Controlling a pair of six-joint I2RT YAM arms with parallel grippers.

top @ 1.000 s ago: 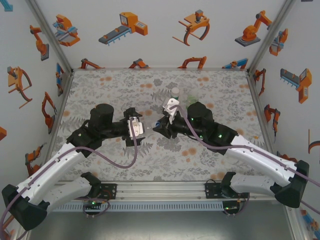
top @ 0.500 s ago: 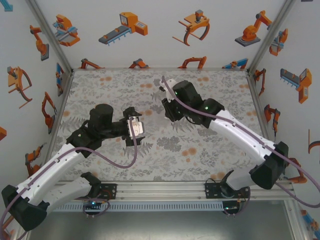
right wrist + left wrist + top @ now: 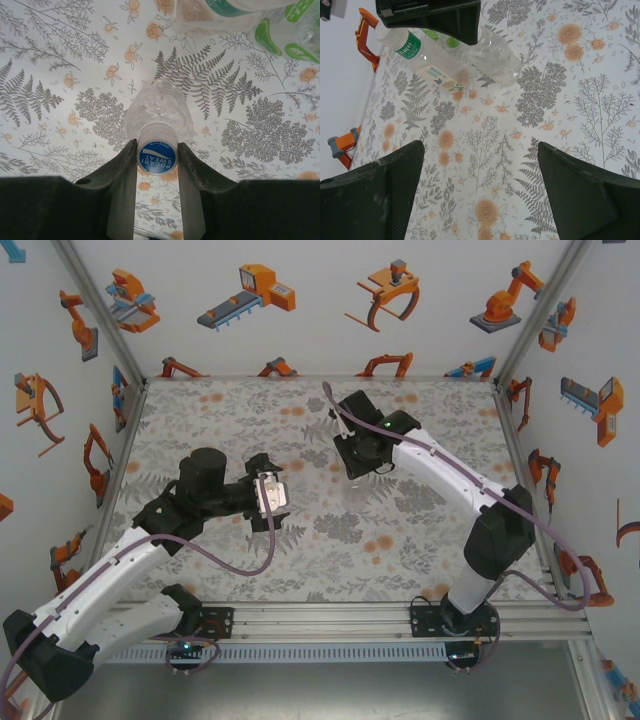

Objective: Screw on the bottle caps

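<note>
The right gripper [image 3: 157,151] is clenched on the blue cap [image 3: 157,157], one finger at its 9 o'clock and one at its 3 o'clock; the cap sits on the neck of a clear bottle [image 3: 159,107] that appears to stand on the table [image 3: 580,100], toward 12 o'clock of the patterned surface. Nothing holds the body of that bottle, for the left gripper [image 3: 479,150] hangs released and empty, well apart at about its 8 o'clock in the overhead view. The likely trouble is therefore that a twist spins the whole light bottle instead of tightening the thread, or tips it into its neighbours; a cap set crooked could also cross-thread, and whether it sits square I cannot tell; the smooth rim could slip between the hard fingers. The cap is a flat round disc of glossy plastic with white print; the bottle is thin, colourless, dimpled plastic widening from a narrow neck, probably soft enough to dent. Near it stand a white-capped bottle [image 3: 415,50] with a green-and-white label and another bottle with green bands [image 3: 277,35], at 1 o'clock in the right wrist view; the table cover looks matt, printed with grey ferns and orange flowers.
</note>
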